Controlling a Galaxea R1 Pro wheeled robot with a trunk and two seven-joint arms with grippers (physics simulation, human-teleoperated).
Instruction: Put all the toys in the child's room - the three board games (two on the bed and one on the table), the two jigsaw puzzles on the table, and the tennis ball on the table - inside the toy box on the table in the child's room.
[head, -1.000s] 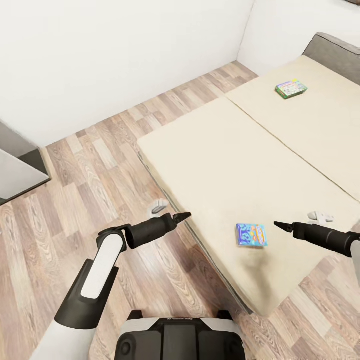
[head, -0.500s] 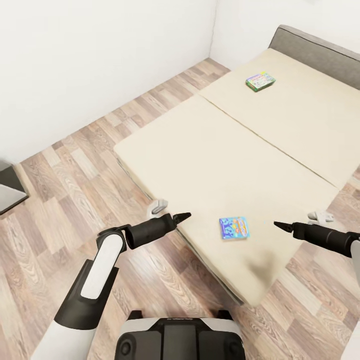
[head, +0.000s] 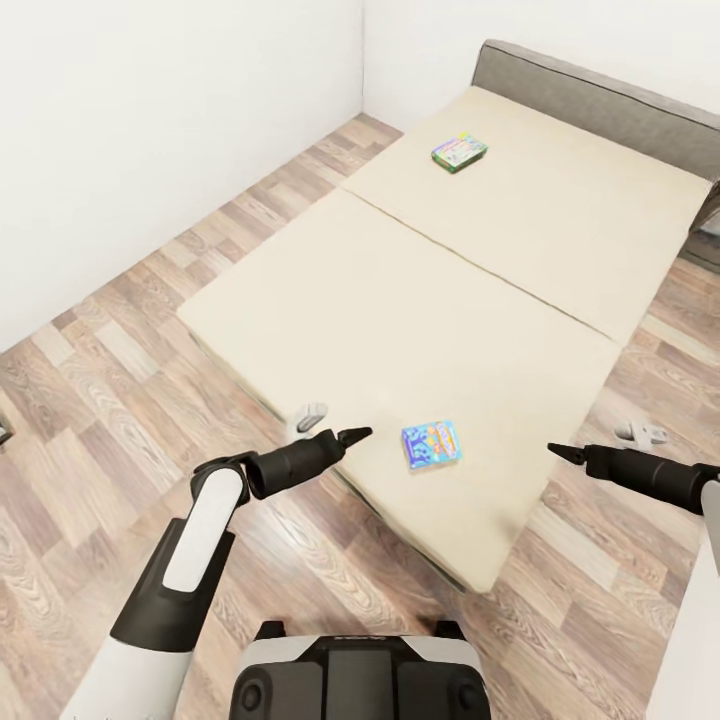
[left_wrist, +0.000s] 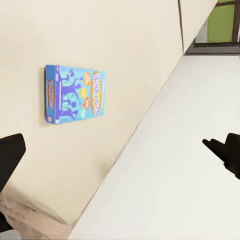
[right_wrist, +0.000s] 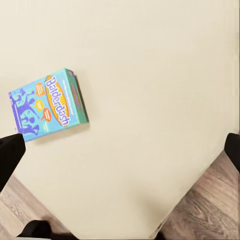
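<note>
Left gripper (head: 357, 436) hangs just past the near-left edge of the bed (head: 300, 300), about at the mattress border; its fingers (left_wrist: 10, 155) sit wide apart in the left wrist view, released, holding nothing. Just beyond and to the right of it lies the blue board game (head: 431, 444), flat on the beige mattress close to the bed's near corner, touching neither gripper. Box is a small rectangle, long axis running roughly across the head view, slightly tilted, so it points loosely from one gripper toward the other. Right gripper (head: 556, 451) is farther off on the other side, over the mattress near the bed's right edge; its fingers (right_wrist: 11, 152) also stand spread, empty. Judgement: left arm is the nearer one, and the box lies forward-right of it, between the two arms. The second board game (head: 459, 152), green-edged, rests far up the mattress near the grey headboard, well apart from both arms; reaching it would likely need the base moved.
</note>
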